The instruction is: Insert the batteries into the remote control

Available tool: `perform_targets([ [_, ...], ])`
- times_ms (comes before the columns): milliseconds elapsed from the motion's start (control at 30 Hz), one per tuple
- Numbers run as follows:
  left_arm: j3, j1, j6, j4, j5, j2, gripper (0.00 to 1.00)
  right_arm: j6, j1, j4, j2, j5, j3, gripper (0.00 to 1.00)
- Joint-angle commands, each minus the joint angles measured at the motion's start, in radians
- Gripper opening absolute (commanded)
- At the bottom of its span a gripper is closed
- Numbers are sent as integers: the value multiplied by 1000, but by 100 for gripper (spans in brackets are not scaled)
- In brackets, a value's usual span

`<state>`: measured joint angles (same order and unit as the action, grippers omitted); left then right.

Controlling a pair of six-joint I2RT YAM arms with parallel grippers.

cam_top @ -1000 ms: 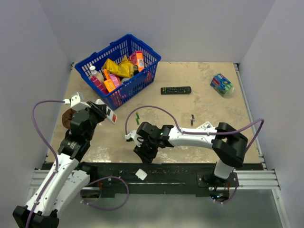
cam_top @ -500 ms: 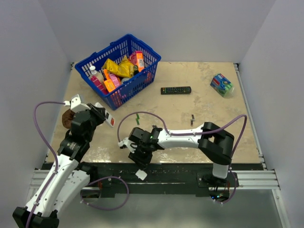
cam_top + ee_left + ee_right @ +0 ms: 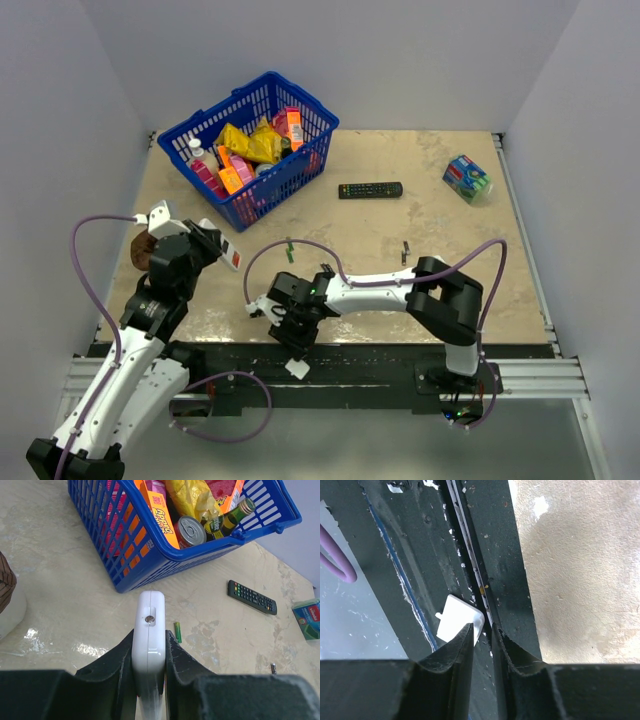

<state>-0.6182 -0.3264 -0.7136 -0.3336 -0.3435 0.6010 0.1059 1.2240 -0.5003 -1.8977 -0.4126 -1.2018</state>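
Near edge: R arm reaches down over the black rail (image 3: 380,365) in front of the worktop (image 3: 420,160). Right gripper (image 3: 296,350) points down at a small white flat piece (image 3: 297,367) lying on the rail. In the R wrist view the right gripper (image 3: 481,630) has jaws narrow, a slim gap showing dark rail (image 3: 435,545) between them. The white piece (image 3: 456,622) sits just past the tips, one corner at the gap. Can't tell if the tips touch it; nothing clamped.

L side: left gripper (image 3: 212,243) is raised over the worktop's left part, jaws closed on the remote control (image 3: 231,250). The L wrist view shows the remote control (image 3: 149,615) edge-on, white, pinched between both jaws of the left gripper (image 3: 149,641) and sticking out past the tips.

Brown-topped jar (image 3: 143,250) is just L of that arm, also at the L wrist view's edge (image 3: 6,587).

Mid worktop: green battery (image 3: 290,250) (image 3: 177,631) lies loose, near the remote but apart. Two dark batteries are further R, close together.

Farther: long black remote (image 3: 370,189) (image 3: 251,597) lies flat. Blue basket (image 3: 270,190) (image 3: 210,550) at far L, full of packets, a can, a bottle. Sponge pack (image 3: 467,178) (image 3: 307,620) at far R.
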Motion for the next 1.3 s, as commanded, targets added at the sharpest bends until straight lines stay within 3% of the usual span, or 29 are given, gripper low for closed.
perform_targets([
  [0,-43,7,3,15,8,-14,0,0,6,14,-9,-26,-27,24],
  [133,-41,7,0,15,14,-9,0,0,6,12,-12,-25,-27,16],
  [267,-41,7,-6,13,18,-7,0,-6,6,13,-11,-22,-27,1],
  [600,-57,7,-26,22,40,3,0,-28,3,-41,69,129,-51,0],
  [833,-60,7,-55,39,90,22,0,-40,-24,-66,152,401,-84,0],
  [1067,-71,7,-101,44,167,71,0,-72,-24,55,279,776,-38,0],
  [1267,-78,7,-113,36,173,77,0,-130,-35,126,256,1170,11,0],
])
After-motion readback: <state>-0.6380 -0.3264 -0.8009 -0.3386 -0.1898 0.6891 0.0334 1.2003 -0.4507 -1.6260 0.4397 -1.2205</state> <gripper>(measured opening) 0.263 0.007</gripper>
